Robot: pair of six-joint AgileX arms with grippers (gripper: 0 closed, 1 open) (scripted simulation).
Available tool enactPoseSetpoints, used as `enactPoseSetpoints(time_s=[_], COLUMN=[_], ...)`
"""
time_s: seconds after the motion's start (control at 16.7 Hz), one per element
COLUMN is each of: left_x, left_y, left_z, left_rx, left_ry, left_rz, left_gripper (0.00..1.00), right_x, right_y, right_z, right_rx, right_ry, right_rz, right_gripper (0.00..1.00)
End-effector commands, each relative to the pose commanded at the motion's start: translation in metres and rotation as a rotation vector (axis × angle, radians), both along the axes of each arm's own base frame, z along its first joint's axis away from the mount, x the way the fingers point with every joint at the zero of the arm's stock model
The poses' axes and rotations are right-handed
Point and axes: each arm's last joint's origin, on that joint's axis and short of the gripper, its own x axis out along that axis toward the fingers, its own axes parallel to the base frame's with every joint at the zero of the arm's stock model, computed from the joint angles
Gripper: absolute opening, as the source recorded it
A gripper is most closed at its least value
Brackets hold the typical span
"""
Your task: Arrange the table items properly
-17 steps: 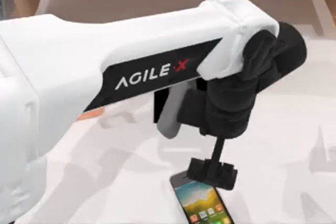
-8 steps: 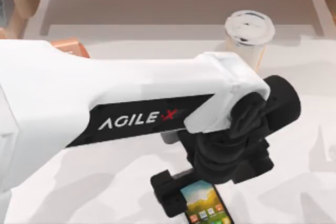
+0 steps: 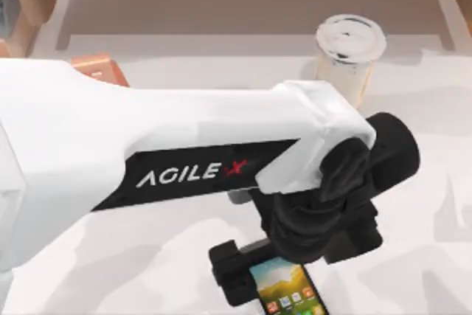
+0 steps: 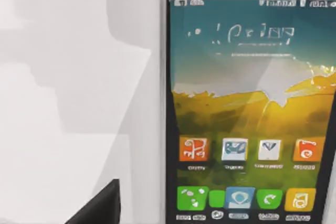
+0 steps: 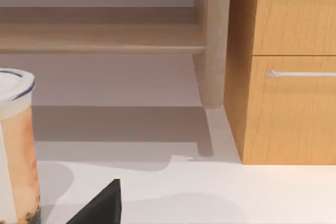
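The worktop (image 3: 147,256) was pale, marbled white and crossed by soft grey shadows. Beyond its far edge ran a light wooden rail (image 5: 100,38) on a post (image 5: 212,40), beside a wooden cabinet (image 5: 289,103) with 1 metal handle (image 5: 302,73).

Top view looks down, left arm (image 3: 147,160) close beneath; left wrist close over smartphone (image 4: 249,114), shared with top.

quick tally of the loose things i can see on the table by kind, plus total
smartphone: 1
milk-tea cup: 1
orange stand: 1
total: 3
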Motion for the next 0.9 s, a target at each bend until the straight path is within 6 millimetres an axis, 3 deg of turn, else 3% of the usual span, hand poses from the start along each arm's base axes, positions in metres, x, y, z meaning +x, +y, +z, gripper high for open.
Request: enactPoseSetpoints(time_s=[0.54,0.84,0.9], left_x=[-0.001,-0.001,-0.001], left_y=[0.0,0.001,0.001], left_z=[-0.064,-0.068,-0.068], left_rx=[-0.003,-0.002,-0.002], left_ry=[-0.003,-0.003,-0.003], left_rz=[-0.006,-0.006,-0.006], left_gripper=[1.0,1.0,0.92], right_x=[0.0,0.0,0.0], right_y=[0.0,0.0,0.0], right_z=[0.0,0.0,0.0], right_rx=[0.0,0.0,0.0], right_ry=[0.0,0.0,0.0], right_rz=[0.0,0.0,0.0], right_gripper=[1.0,1.0,1.0])
